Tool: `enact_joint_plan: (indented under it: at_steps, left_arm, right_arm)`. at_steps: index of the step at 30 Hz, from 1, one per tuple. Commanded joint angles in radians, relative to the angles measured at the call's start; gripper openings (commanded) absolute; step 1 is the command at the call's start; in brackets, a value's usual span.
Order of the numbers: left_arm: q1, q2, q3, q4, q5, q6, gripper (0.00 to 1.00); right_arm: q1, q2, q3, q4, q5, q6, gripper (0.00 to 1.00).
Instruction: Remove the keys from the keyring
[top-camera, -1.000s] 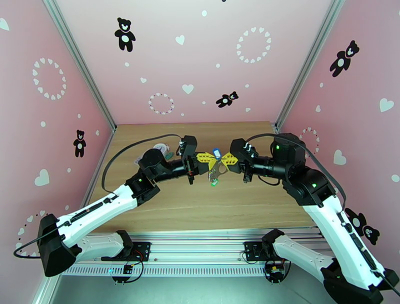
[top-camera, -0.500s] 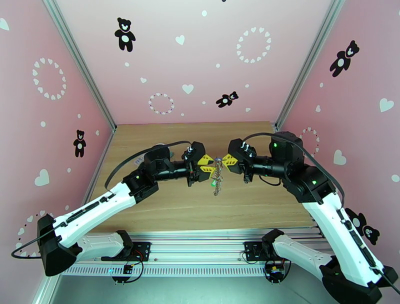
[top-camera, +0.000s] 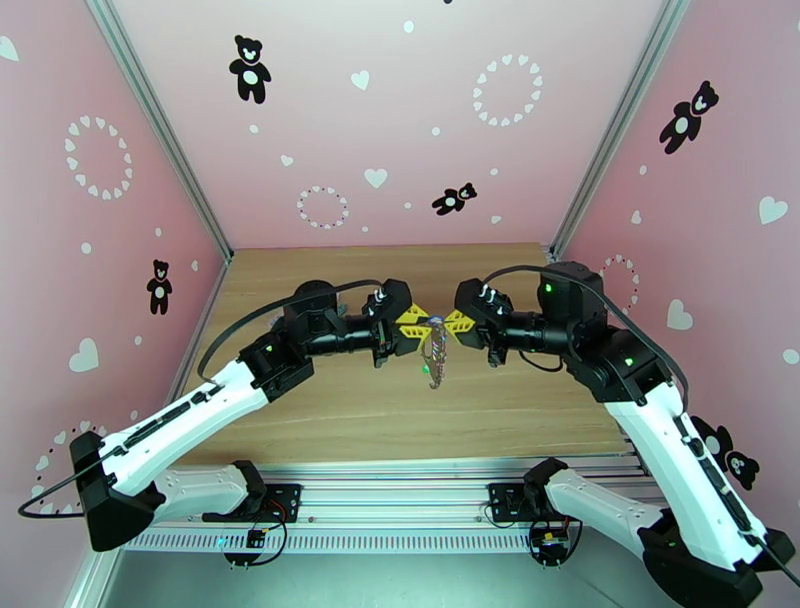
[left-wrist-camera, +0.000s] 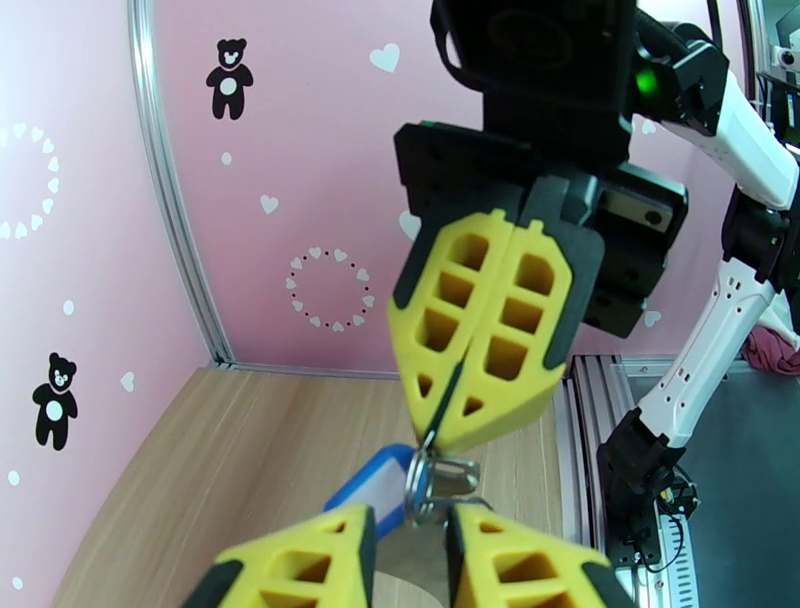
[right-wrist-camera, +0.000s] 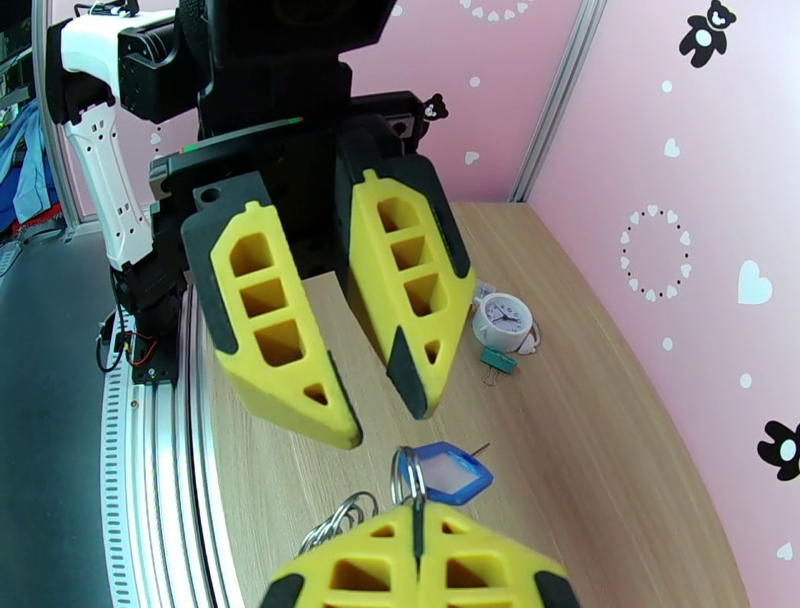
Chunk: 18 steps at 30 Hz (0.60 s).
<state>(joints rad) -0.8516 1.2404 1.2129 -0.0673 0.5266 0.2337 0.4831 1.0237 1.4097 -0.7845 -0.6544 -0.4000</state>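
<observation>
Keyring (top-camera: 434, 347) hangs in mid-air over the middle of the surface (top-camera: 330, 420), caught between the two arms where they meet tip to tip. From my station, the right fingers (left-wrist-camera: 460, 330) are pressed flat together, no gap along their seam. They pinch the keyring at its top, and one small metal ring pokes out right at their tips. The rest of the bunch drops away beneath them.

Facing them, the left fingers (right-wrist-camera: 270, 330) stand apart with a clear gap and grip nothing. In my left wrist view their two tips sit either side of the metal rings, just beside them. I cannot tell whether either tip touches the metal.

The blue key (right-wrist-camera: 450, 472) is on the ring held by the right fingers. Its tag is fanned out to one side, close under the tip of one left finger but apart from it in the right wrist view. The green key (top-camera: 427, 368) shows just to the left of the hanging keyring, below both sets of fingers, as seen from the top camera.

On the surface behind the left fingers lie a small white clock (right-wrist-camera: 505, 318) and a teal clip (right-wrist-camera: 497, 361), touching each other and well apart from the keyring.
</observation>
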Motion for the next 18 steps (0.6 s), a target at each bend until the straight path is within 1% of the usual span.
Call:
enact_joint_plan:
  at_steps: [1,6,11,15,16,18]
  left_arm:
    - [0.002,0.023,0.06,-0.067,0.036,0.054,0.27]
    - [0.003,0.063,0.13,-0.172,0.042,0.107,0.25]
    - [0.002,0.095,0.17,-0.243,0.068,0.134,0.22]
    - [0.002,0.104,0.178,-0.261,0.078,0.148,0.16]
    - [0.002,0.105,0.178,-0.262,0.075,0.152,0.14]
    - [0.002,0.103,0.177,-0.257,0.055,0.154,0.05]
  right_arm:
    - [0.002,0.007,0.036,0.008,-0.014,0.005,0.0]
    - [0.002,0.011,0.039,0.004,-0.011,0.0,0.0]
    - [0.002,0.013,0.041,0.005,-0.011,-0.006,0.0]
    - [0.002,0.016,0.043,0.004,-0.006,-0.012,0.0]
    - [0.002,0.017,0.043,0.004,-0.005,-0.012,0.0]
    - [0.002,0.018,0.043,0.001,-0.003,-0.013,0.0]
